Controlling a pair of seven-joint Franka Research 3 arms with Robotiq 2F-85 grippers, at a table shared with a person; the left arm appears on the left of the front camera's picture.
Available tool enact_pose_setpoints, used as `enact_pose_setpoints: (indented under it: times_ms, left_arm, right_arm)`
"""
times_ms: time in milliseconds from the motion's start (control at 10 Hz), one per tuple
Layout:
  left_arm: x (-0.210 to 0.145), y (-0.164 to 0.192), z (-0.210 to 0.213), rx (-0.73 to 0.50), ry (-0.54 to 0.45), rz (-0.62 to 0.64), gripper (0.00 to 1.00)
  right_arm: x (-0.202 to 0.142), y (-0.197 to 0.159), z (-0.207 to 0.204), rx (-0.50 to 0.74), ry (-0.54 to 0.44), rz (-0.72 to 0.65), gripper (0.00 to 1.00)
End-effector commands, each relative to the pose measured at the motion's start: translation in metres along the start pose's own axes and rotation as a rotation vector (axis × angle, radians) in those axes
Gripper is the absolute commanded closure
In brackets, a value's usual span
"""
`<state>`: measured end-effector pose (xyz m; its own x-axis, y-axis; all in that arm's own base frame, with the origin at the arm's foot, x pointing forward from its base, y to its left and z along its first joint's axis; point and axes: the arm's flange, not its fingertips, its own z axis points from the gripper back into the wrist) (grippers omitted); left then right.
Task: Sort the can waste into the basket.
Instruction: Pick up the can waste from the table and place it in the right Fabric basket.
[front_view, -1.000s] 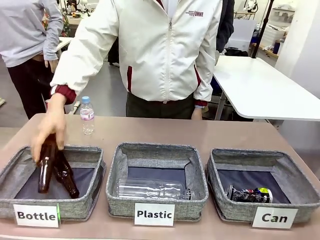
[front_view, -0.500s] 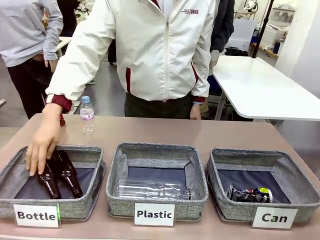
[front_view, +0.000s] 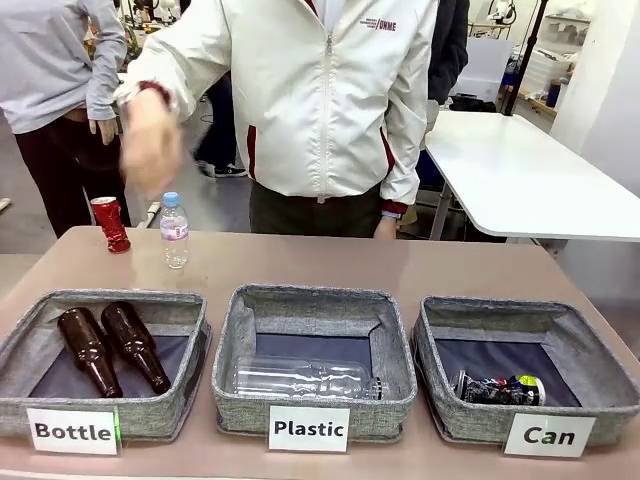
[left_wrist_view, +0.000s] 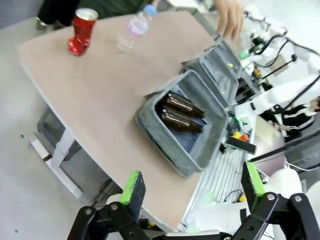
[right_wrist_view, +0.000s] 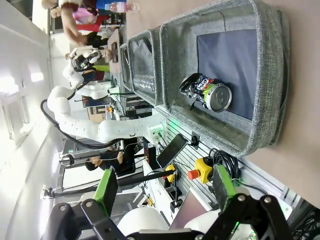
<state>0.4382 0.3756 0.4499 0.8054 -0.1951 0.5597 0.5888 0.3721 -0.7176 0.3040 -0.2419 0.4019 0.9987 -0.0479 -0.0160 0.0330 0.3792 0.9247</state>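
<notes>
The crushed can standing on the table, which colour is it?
The can is red, clearest in the front view.

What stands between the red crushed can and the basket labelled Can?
The small water bottle stands just beside the red can on that side, and the Plastic basket lies across a straight path to the Can basket.

A robotics lab is indicated by a white robot arm (right_wrist_view: 112, 131), a red stop button (right_wrist_view: 192, 174), loose cables (right_wrist_view: 227, 162) and a plain white worktable (front_view: 520, 180).
</notes>
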Motion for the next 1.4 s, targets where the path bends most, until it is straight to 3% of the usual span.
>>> enact_pose_setpoints:
  times_ms: [0,300,700,1000,1300]
  left_arm:
    - [0.047,0.036,-0.047,0.062,0.09,0.027,0.0]
    - [0.079,0.08,-0.099,0.1,0.19,0.025,0.0]
    - [0.088,0.116,-0.146,0.164,0.196,-0.217,0.0]
    - [0.089,0.127,-0.178,0.328,0.056,-0.565,0.0]
    - [0.093,0.13,-0.207,0.454,-0.131,-0.753,0.0]
  right_arm:
    - [-0.003,0.001,0.002,-0.001,0.005,0.019,0.0]
    - [-0.003,0.001,0.002,-0.001,0.005,0.019,0.0]
    - [-0.003,0.001,0.002,-0.001,0.005,0.019,0.0]
    - [-0.003,0.001,0.002,-0.001,0.005,0.019,0.0]
    - [-0.003,0.001,0.002,-0.001,0.005,0.019,0.0]
